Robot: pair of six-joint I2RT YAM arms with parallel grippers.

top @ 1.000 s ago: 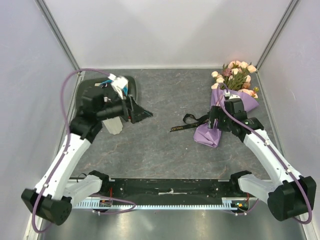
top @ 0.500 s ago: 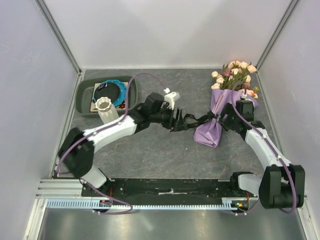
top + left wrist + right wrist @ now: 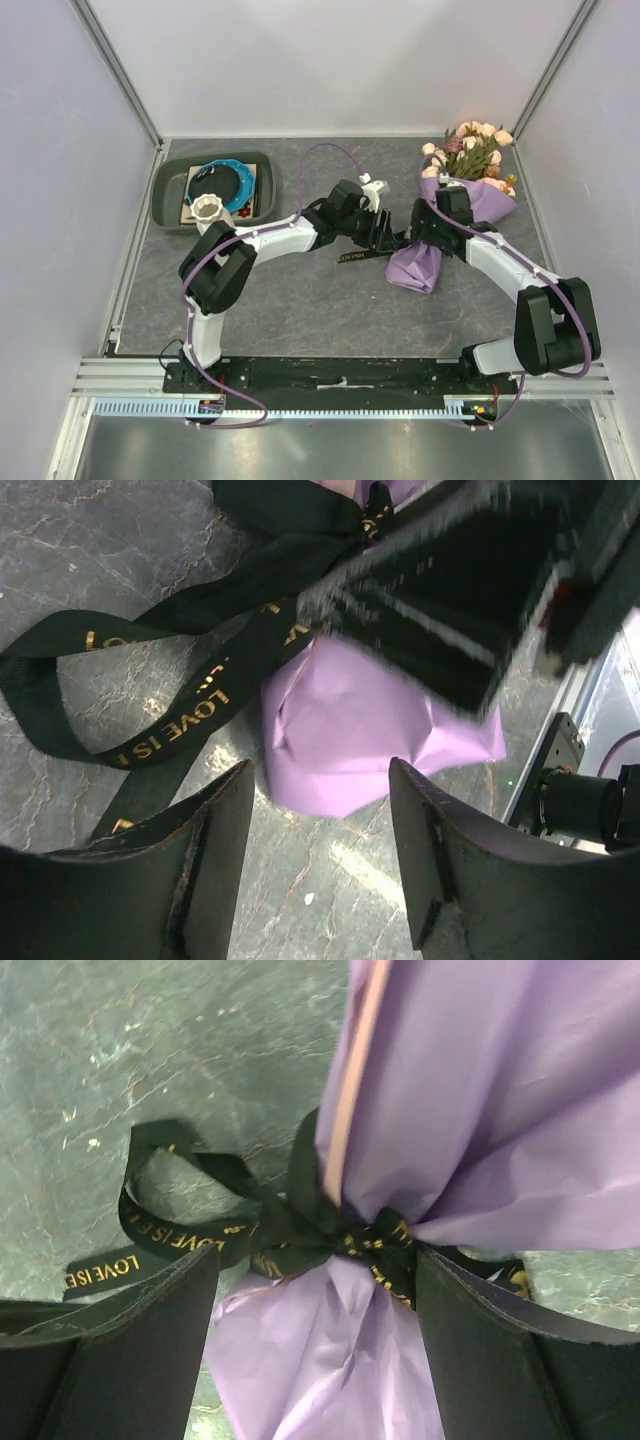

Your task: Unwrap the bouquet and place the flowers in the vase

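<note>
On marbled table (image 3: 150,1050), crinkled bouquet (image 3: 480,1110) — flat black ribbon (image 3: 300,1230)

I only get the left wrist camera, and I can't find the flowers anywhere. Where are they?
Observer: The flowers poke out of the top of the lilac wrap, far back on the right.
Operator: And the vase?
Observer: The vase stands upright on the left, at the near edge of the dark tray.
Operator: What's that big black blur in front of me?
Observer: That's the right arm's jaws. They are open, one on either side of the ribbon knot, which is still tied around the wrap.
</note>
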